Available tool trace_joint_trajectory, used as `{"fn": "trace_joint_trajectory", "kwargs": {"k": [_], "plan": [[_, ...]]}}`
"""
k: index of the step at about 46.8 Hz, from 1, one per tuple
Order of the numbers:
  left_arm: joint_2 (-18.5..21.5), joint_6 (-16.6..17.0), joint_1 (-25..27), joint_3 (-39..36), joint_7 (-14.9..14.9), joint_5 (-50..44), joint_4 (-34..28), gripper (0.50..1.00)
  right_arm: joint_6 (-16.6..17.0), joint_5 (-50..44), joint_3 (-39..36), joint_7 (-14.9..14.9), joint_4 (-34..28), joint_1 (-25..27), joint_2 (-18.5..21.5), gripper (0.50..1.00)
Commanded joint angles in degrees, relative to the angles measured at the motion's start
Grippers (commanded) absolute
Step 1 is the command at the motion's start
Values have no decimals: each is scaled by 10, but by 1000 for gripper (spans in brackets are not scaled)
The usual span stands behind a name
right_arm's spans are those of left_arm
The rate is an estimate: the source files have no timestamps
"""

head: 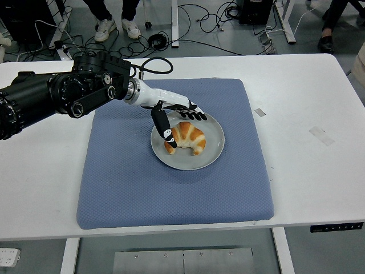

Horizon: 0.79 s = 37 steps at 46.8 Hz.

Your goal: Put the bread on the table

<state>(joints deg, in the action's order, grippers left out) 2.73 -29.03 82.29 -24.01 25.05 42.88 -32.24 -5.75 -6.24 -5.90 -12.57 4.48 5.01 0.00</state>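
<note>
Golden croissant (186,137) under robot hand (174,114)

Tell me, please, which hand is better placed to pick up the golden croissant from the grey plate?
The left hand: it already hovers over the grey round plate, thumb beside the golden croissant's left end and fingers above its back. The right arm is out of view.
</note>
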Motion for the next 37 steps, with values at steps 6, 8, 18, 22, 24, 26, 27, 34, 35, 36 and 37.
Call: {"fn": "trace_joint_trajectory", "kwargs": {"k": [6,8,18,22,24,26,27,34,35,36,37], "plan": [[-3,13,-14,2,1,-1,0,942,0,0,0,0,0,-1,0,1000],[-3,19,-18,2,1,-1,0,942,0,0,0,0,0,-1,0,1000],[-6,27,-21,3,2,-3,0,925,0,0,0,0,-1,-1,0,1000],[-6,28,-20,4,2,-3,0,896,0,0,0,0,-1,-1,0,1000],[-7,29,-20,4,2,-4,0,871,0,0,0,0,-1,-1,0,1000],[-6,29,-20,3,2,-4,0,857,0,0,0,1,-1,-1,0,1000],[-7,29,-20,3,2,-4,0,854,0,0,0,0,-1,-1,0,1000],[-7,35,-23,3,2,-6,0,842,0,0,0,0,-2,-1,0,1000],[-7,36,-25,3,2,-6,0,842,0,-1,0,0,-2,-1,0,1000],[-7,38,-27,4,2,-6,0,842,0,0,1,0,-2,-1,0,1000],[-7,40,-28,4,2,-6,0,842,0,0,0,0,-2,-1,0,1000]]}}
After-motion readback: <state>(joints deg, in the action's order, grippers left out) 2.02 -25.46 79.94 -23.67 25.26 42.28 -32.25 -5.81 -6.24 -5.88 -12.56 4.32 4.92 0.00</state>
